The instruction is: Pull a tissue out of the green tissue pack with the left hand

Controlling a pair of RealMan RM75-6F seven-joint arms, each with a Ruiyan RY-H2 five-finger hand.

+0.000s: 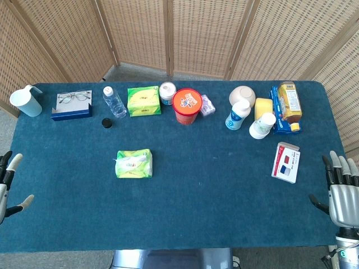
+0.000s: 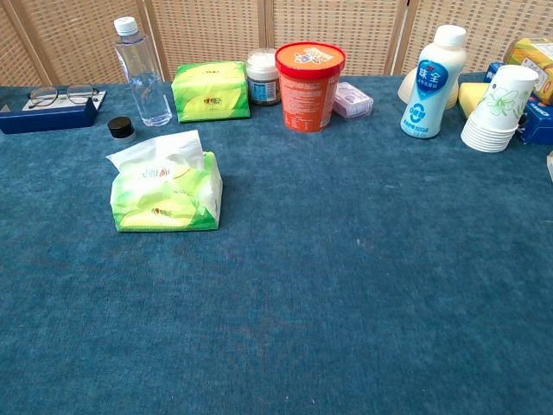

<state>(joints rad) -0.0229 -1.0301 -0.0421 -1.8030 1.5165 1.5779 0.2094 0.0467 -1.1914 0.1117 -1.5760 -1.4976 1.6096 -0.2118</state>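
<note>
The green tissue pack (image 1: 134, 163) lies on the blue table left of centre; in the chest view the tissue pack (image 2: 166, 188) shows a white tissue (image 2: 160, 147) sticking up from its top. My left hand (image 1: 7, 182) is at the table's left edge, fingers spread, holding nothing, well to the left of the pack. Over at the right edge near the front, my right hand (image 1: 341, 193) also has its fingers apart and is empty. Neither hand appears in the chest view.
Along the back stand a white cup (image 1: 26, 101), glasses on a case (image 1: 72, 105), a water bottle (image 1: 114, 101) with its cap (image 1: 106, 122), a second green pack (image 1: 143, 100), an orange tub (image 1: 187, 105), a milk bottle (image 1: 239, 114), paper cups (image 1: 262, 125). A card box (image 1: 285, 162) lies right.
</note>
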